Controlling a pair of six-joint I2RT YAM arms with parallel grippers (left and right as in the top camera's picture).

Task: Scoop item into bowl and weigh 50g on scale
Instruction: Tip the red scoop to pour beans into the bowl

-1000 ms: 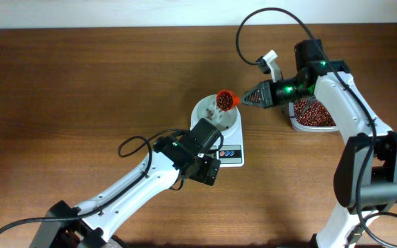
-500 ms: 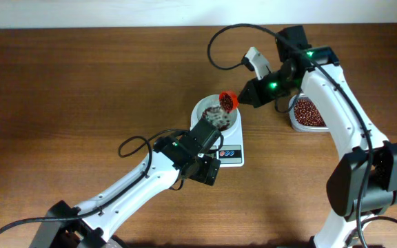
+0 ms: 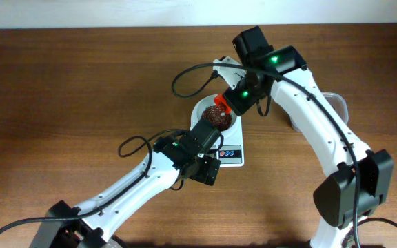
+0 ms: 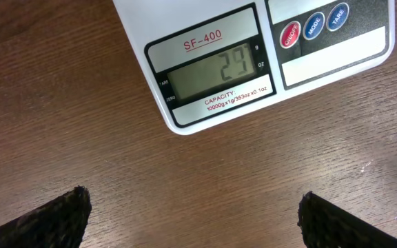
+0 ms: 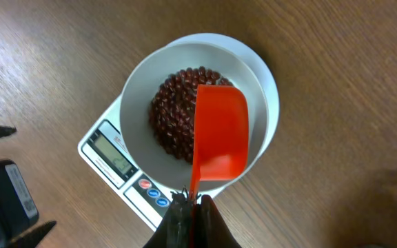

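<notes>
From overhead, the white bowl [image 3: 201, 110] sits on the scale [image 3: 233, 155] at mid-worktop [image 3: 67, 83], with a maroon heap of beans [image 3: 216, 118] inside it. The right claw [image 3: 238, 102] reaches in from the far side, closed on the handle of an orange scoop [image 3: 220, 102] that hangs over the bowl's far rim. The left claw [image 3: 209, 136] hovers just at the near-left edge of the scale, carrying nothing. A clear tub [image 3: 338, 102] peeks out from behind the right arm, well apart from the scale; its contents are hidden here. In the left wrist view, two dark fingertips [image 4: 54, 217] sit at the bottom corners, spread wide over bare wood, and the display [image 4: 216, 74] reads 29 beside a small g. In the right wrist view, the claw pinches the thin handle at the bottom edge and the scoop lies tipped over the beans, showing only smooth orange with no beans on it, so it looks emptied. The step in hand appears to be the end of a pour, with the weight short of 50. The next move probably calls for lifting the scoop clear without nudging the bowl, returning to the tub for more, and then tipping slowly, since a full scoopful might overshoot, while the left wrist camera keeps the reading in sight.
</notes>
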